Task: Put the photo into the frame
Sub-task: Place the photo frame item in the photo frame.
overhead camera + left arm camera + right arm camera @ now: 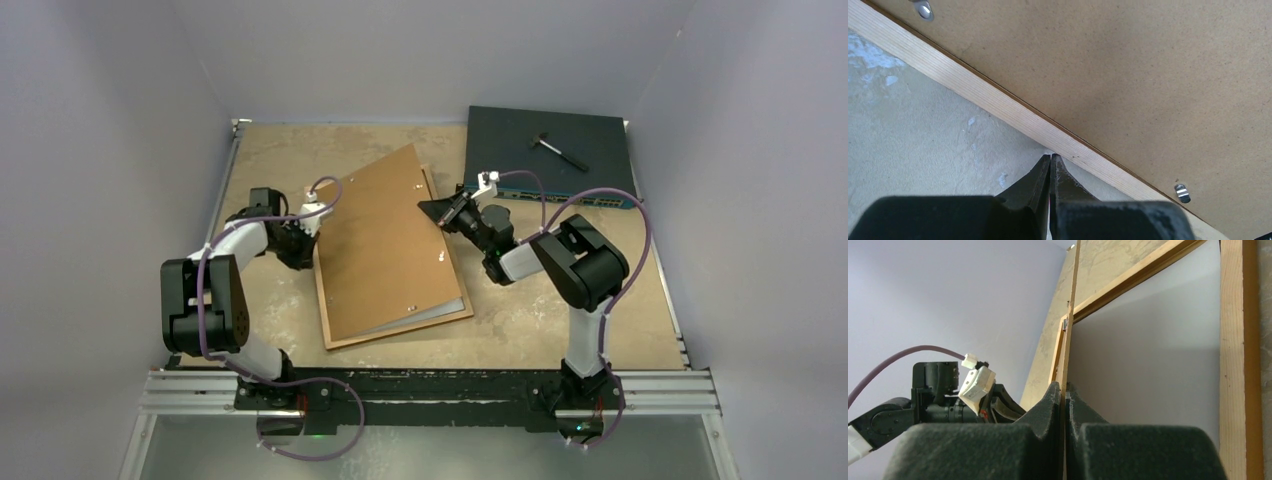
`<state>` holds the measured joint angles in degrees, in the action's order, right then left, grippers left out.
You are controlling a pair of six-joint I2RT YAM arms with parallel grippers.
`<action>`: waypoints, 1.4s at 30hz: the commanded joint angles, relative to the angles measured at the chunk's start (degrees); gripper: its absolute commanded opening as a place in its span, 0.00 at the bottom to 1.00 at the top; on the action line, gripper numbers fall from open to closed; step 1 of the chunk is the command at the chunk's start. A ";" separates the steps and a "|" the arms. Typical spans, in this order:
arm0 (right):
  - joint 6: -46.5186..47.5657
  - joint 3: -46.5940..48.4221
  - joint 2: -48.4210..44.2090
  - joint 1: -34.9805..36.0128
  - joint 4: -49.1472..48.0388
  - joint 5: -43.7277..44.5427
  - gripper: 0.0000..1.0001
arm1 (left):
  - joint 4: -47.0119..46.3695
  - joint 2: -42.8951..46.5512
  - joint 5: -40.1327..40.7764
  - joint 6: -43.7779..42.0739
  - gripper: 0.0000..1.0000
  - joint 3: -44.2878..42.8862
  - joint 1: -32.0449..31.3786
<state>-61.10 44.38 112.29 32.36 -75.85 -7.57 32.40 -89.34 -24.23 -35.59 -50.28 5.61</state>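
Pinching hard now, the right gripper (441,210) has its jaws clamped on the thin right-hand edge of the brown backing board (385,240), and the right wrist view confirms it: the board's edge (1071,315) runs straight up between the two dark fingers (1048,405). That edge is lifted, so the board is tilted, high on the right and low on the left, like a lid hinged along the left rail of the frame (400,335). The frame itself lies flat on the table (540,320), angled, with its near rail showing below the board.

Under the raised board a pale sheet (443,312) peeks out at the near right corner. From the right wrist it fills the frame's opening as a plain white surface (1148,350), bounded by the wooden rails (1233,340); it looks like the photo lying white back up inside the frame, though no printed side is visible to settle it.

Over on the other side, the left gripper (305,245) is low at the frame's left rail. Its jaws are pressed together with nothing between them, tips (1050,161) right at the light wood edge (998,107), the board's surface (1123,65) just beyond with a small metal tab (1182,192) on it.

Back right, well apart from the action, a dark flat electronics box (550,150) carries a small black tool (558,150)
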 commanded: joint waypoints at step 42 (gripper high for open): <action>2.92 8.78 -5.61 -0.85 8.63 -7.82 0.00 | 0.12 -2.83 -6.23 2.13 0.00 -5.53 5.74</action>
<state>-58.72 52.42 106.85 31.75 -62.26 -14.90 32.71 -91.83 -28.36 -33.63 -54.28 10.96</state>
